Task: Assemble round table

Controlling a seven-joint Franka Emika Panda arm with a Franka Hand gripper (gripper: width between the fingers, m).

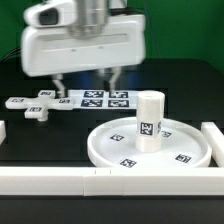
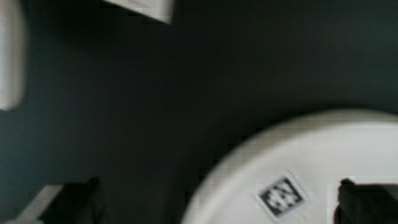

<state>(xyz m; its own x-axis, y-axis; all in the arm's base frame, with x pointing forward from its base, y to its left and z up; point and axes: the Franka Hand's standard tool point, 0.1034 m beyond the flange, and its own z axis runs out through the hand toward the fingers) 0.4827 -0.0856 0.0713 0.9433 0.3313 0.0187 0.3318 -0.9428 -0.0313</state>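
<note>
The hand hangs empty, fingers apart. Best to centre it squarely over the foot at the exterior view's left before closing.

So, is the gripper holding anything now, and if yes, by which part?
Nothing is held. The gripper hangs open, its fingers apart with nothing between them. The short white cylindrical leg stands on the large white rimmed disc, free of the gripper.

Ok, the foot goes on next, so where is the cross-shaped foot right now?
The cross-shaped foot lies flat on the table at the exterior view's left, next to the marker board and apart from the round disc.
</note>
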